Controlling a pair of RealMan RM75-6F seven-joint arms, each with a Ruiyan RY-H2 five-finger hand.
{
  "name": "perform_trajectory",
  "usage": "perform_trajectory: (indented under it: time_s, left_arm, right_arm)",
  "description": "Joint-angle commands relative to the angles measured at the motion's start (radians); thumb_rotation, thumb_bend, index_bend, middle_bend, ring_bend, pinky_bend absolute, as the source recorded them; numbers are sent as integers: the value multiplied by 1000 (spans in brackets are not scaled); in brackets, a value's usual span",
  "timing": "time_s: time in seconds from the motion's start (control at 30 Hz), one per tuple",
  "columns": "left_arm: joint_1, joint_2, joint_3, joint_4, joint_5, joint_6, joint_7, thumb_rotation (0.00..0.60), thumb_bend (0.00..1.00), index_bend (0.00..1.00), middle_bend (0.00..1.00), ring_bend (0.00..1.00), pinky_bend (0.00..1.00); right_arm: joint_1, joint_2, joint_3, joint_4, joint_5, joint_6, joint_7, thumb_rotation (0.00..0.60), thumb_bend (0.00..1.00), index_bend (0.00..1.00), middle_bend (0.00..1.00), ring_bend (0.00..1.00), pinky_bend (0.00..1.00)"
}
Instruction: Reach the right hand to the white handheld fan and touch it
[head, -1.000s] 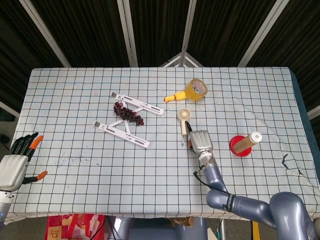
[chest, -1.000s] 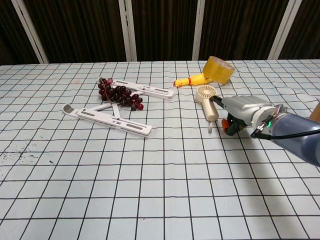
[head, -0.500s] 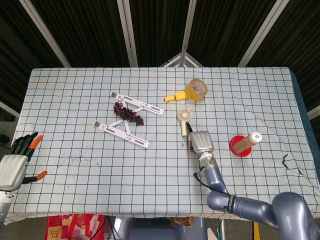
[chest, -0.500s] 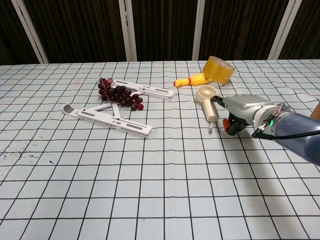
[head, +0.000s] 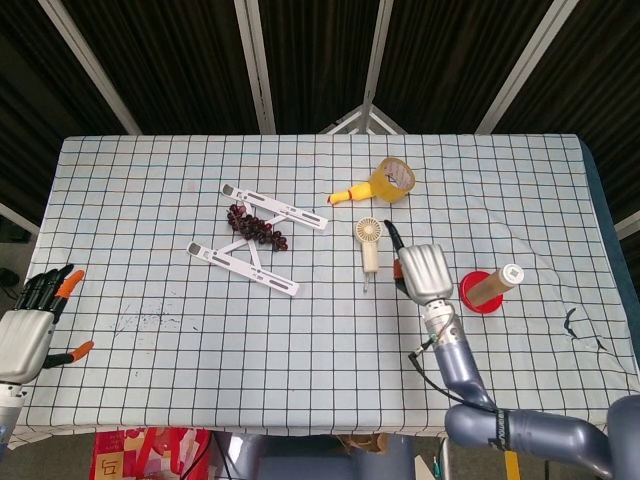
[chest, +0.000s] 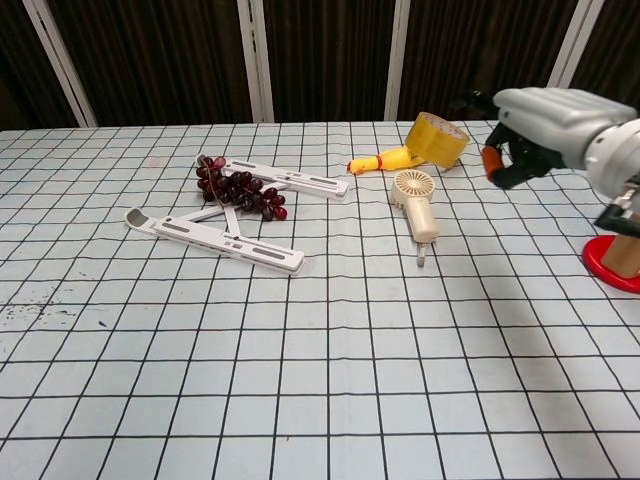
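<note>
The white handheld fan lies flat on the checked tablecloth, round head towards the far side; in the chest view the fan is right of centre. My right hand hovers to the right of the fan, raised off the table and not touching it. The chest view shows the right hand high up, its fingers curled in with nothing in them. My left hand stays at the table's near left corner with its fingers spread, empty.
A yellow tape roll and a rubber chicken lie beyond the fan. Dark grapes sit on a white folding stand to the left. A red dish with a tan cylinder stands right of my right hand.
My right hand has lifted from beside the fan's handle and moved to the right and up, away from the fan. The fan and left hand have not moved.
</note>
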Motion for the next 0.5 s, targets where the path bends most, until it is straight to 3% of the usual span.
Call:
perform_trajectory:
  time_s: [0.03,0.17,0.23,0.37,0.5]
  left_arm:
    - [3,0,1,1,4,7,6,600,0,0,0,0,0]
    - [9,-4,4,5,14,22,30,600,0,0,0,0,0]
    - [13,-7,8,7,20,27,47,600,0,0,0,0,0]
    - [21,-14,17,11,38,43,86,600,0,0,0,0,0]
    - [31,-23,20,17,53,67,113,600,0,0,0,0,0]
  right_arm:
    - [-98,125,-90,-116,-108,79,33,600,676,0,393,370,300]
    - [-199,252,-195,-195,-229,159,78,600,564,0,163,89,71]
    - [-244,298,-244,-206,-284,193,104,600,519,0,52,14,13]
    - [-346,362,-343,-175,-398,277,160,600,446,0,0,0,0]
    - [-426,384,-395,-106,-473,355,202,600,421,0,0,0,0]
